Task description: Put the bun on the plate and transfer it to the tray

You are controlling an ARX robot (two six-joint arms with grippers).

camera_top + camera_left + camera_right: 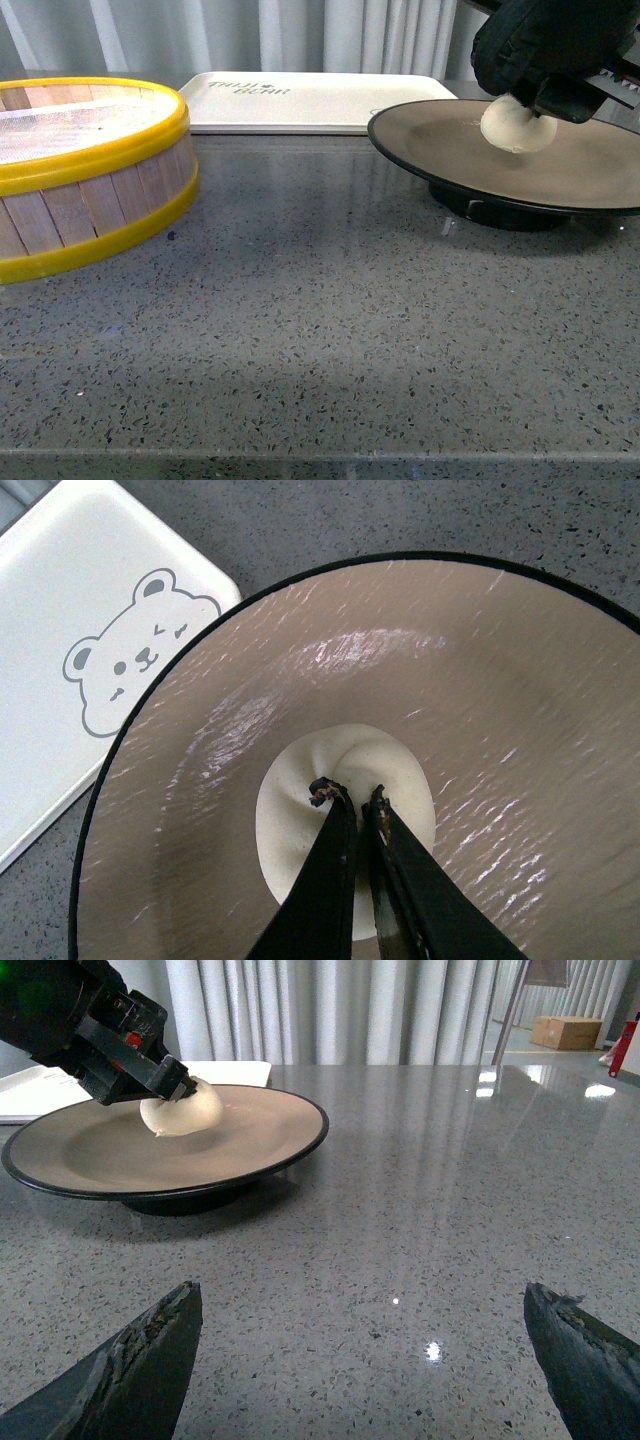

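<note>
A grey speckled stone countertop (320, 330) seen from the robot's body camera. The left arm reaches in from the upper right of the front view and angles down over the plate (300, 660), its bulky black wrist hanging above the plate's middle. The left gripper (350, 798) points down at the bun (295, 830); its two thin black fingers are drawn almost together, pinching the pinched knot on the bun's top.

The bun hangs just above the tan inside of the plate, near its centre, with its underside clear of the surface. Its pleated top faces up toward the left gripper, perhaps leaning slightly. The bun is round, so no long axis stands out.

The plate stands on its black foot at the right of the countertop. Behind it lies the cream tray (300, 100), long side across the view, with grey lettering at its left end and a bear face printed at the end nearest the plate. From above, the plate's black rim overhangs that end.

The right gripper (360, 1295) hovers low over bare countertop, well apart from the plate, fingers spread wide and holding nothing.

A yellow-rimmed wooden steamer basket (90, 170) stands at the left.
</note>
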